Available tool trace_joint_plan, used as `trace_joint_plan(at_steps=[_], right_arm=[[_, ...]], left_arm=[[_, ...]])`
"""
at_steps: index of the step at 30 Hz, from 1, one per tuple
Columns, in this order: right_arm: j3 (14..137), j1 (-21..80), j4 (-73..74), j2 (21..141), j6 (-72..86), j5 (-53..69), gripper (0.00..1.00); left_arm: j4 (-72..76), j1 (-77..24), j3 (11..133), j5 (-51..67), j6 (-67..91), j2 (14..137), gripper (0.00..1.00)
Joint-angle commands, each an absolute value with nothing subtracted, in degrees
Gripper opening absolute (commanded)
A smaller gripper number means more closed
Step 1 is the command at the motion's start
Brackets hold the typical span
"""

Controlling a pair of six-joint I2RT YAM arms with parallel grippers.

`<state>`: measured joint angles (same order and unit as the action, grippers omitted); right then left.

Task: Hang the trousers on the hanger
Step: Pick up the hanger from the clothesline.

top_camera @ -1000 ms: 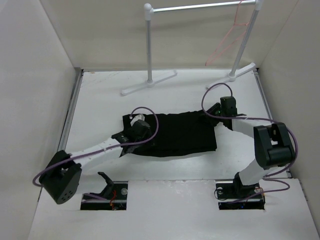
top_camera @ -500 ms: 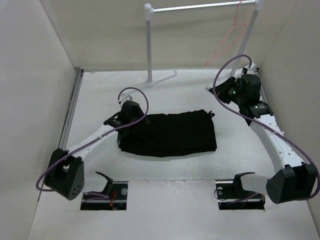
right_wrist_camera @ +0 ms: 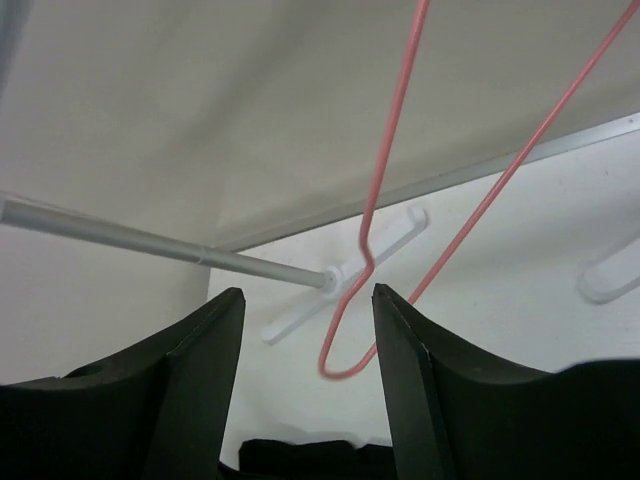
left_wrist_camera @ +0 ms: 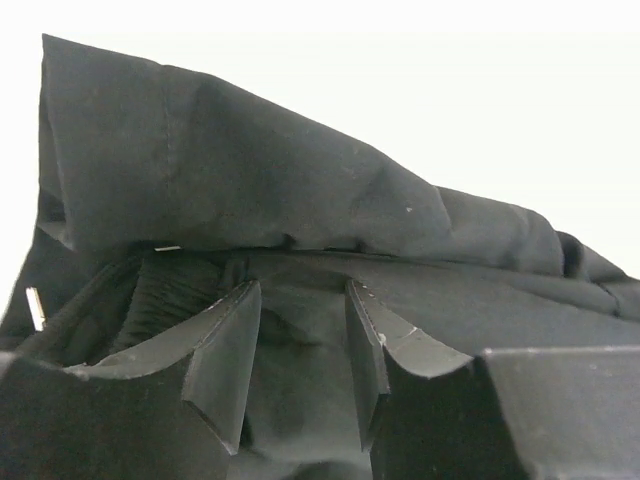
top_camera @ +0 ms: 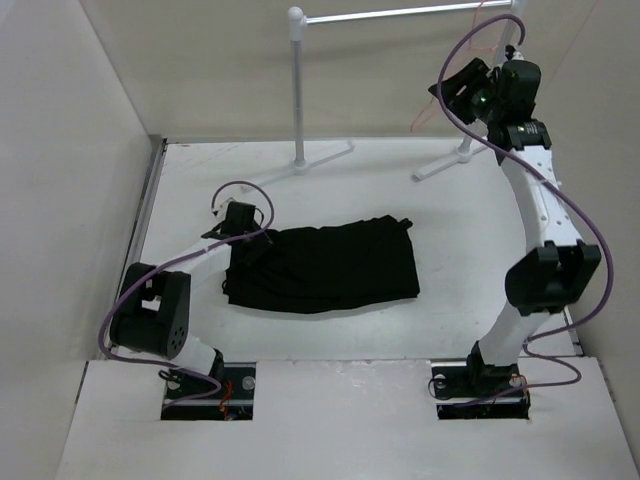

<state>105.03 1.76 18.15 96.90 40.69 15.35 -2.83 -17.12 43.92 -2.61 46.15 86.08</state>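
The black trousers (top_camera: 325, 265) lie folded in a bundle on the white table. My left gripper (top_camera: 240, 232) is at their left end; in the left wrist view its fingers (left_wrist_camera: 303, 300) are partly open over the black fabric (left_wrist_camera: 250, 180). The pink-red wire hanger (top_camera: 424, 116) hangs from the right end of the rack's crossbar. My right gripper (top_camera: 452, 85) is raised beside it and open. In the right wrist view the hanger's lower corner (right_wrist_camera: 345, 365) shows between the open fingers (right_wrist_camera: 308, 300), not touching them.
The white-posted rack (top_camera: 297, 90) with its silver crossbar (top_camera: 400, 14) stands at the back, its feet on the table. White walls enclose the table on the left, back and right. One of the rack's posts also shows in the right wrist view.
My right arm rose from the trousers' right end up to the hanger. My left arm drew back leftward, and the trousers slid left with it.
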Motion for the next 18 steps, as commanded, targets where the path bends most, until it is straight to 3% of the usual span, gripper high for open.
trace_joint_plan(at_steps=[1,6,11,18], right_arm=[[113.10,1.54,20.13,103.25,38.76,18.63,0.60],[118.73,1.71,19.60,108.98,38.67,21.27,0.54],[118.48,2.85,17.85,109.34,38.23,22.23,0.33],[119.26,3.91,16.96,106.44,36.65,22.50,0.17]], left_arm=[[-2.55,-13.06,41.93,-5.62,43.51,83.76,0.37],[-3.16,-8.49,42.71,-8.26,39.82,83.32,0.37],[-3.25,-7.78,46.57,-8.09,37.09,83.58,0.38],[-4.74,-17.78,51.23,-7.38,37.00,79.37,0.43]])
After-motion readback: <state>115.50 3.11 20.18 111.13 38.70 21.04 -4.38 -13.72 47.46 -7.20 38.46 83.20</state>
